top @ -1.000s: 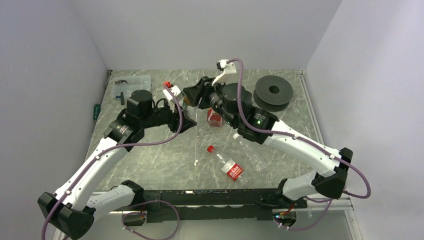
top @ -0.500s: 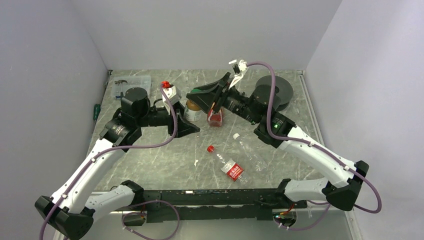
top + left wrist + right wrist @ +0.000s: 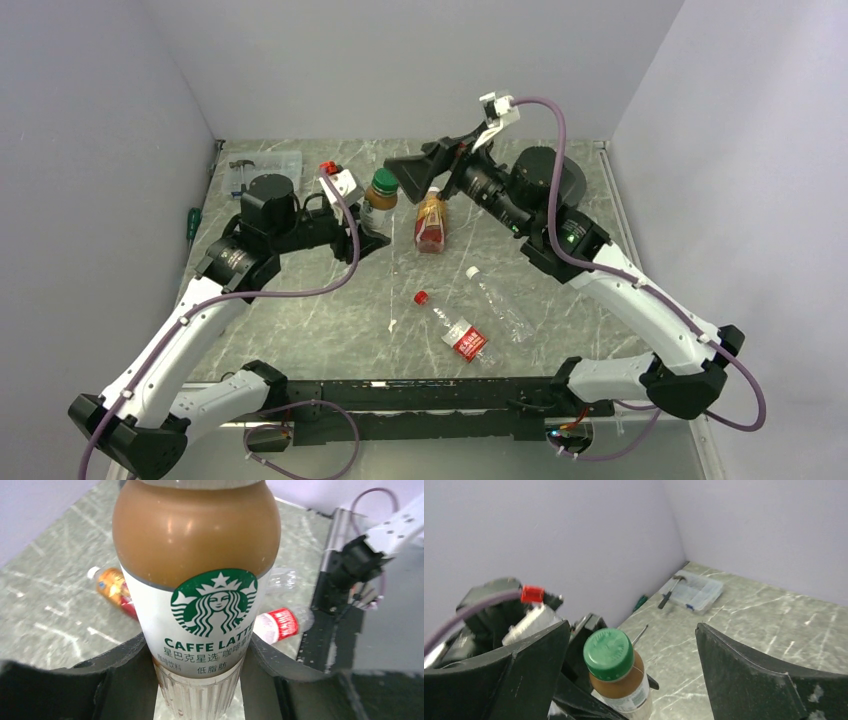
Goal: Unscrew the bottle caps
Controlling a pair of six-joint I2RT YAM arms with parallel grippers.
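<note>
The right fingers [image 3: 749, 675] have been drawn back toward the upper centre of the overhead frame and spread wide apart. A second earlier they were closed over the small round green plastic screw cap [image 3: 608, 647]. That cap is still seated on the upright clear plastic bottle of brown coffee [image 3: 195, 580], which is kept clamped low on its body by the left fingers [image 3: 122, 667], upper centre-left overhead. One turn is judged finished, with a regrasp needed before the cap comes off. "CAFFE LATTE" can be read under the green Starbucks siren, with Chinese characters beneath. The red label of the clear lying bottle [image 3: 462, 338] on the grey marbled counter [image 3: 300, 300] cannot be read.
</note>
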